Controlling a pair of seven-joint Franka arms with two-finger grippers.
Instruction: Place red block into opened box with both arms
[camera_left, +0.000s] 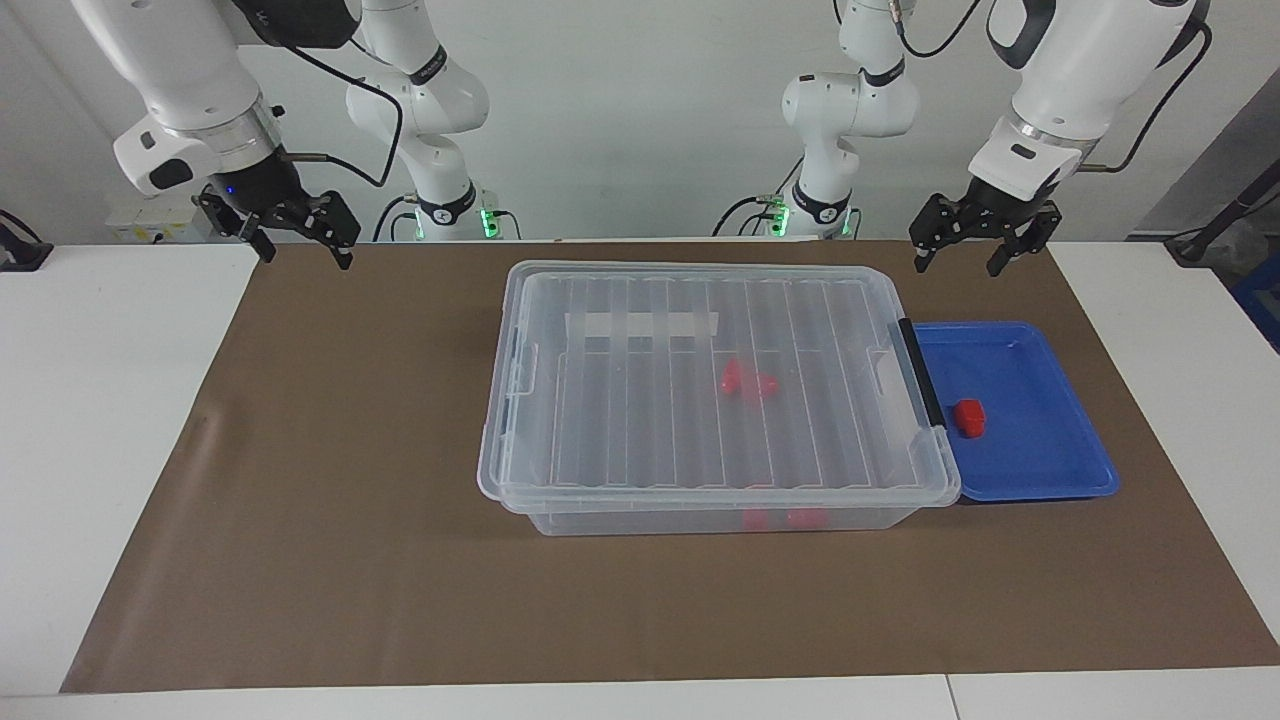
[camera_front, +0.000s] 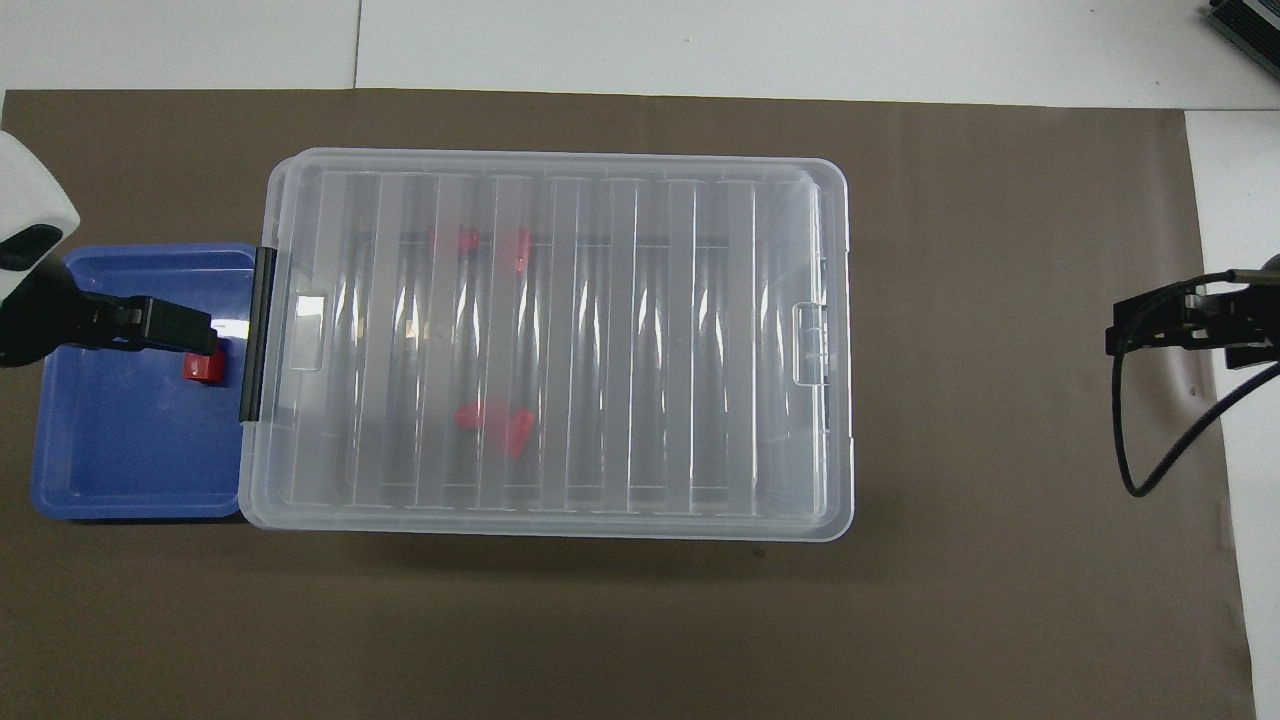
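The red block (camera_left: 968, 417) (camera_front: 203, 368) lies in a shallow blue tray (camera_left: 1060, 470) (camera_front: 110, 460), apart from both grippers. The box (camera_left: 640, 430) (camera_front: 620, 340), a large clear bin, stands mid-table with its ribbed lid lying flat on it and a black latch (camera_left: 921, 372) at the tray's end. My left gripper (camera_left: 958, 262) (camera_front: 170, 330) hangs open and empty, high over the mat by the tray. My right gripper (camera_left: 305, 258) (camera_front: 1150, 330) hangs open and empty over the mat toward the right arm's end.
Red pieces (camera_left: 748, 380) (camera_front: 495, 425) show blurred through the lid inside the box. The blue tray touches the box's latch end. A brown mat (camera_left: 330, 560) (camera_front: 1000, 560) covers the table, with white tabletop (camera_left: 90, 450) around it.
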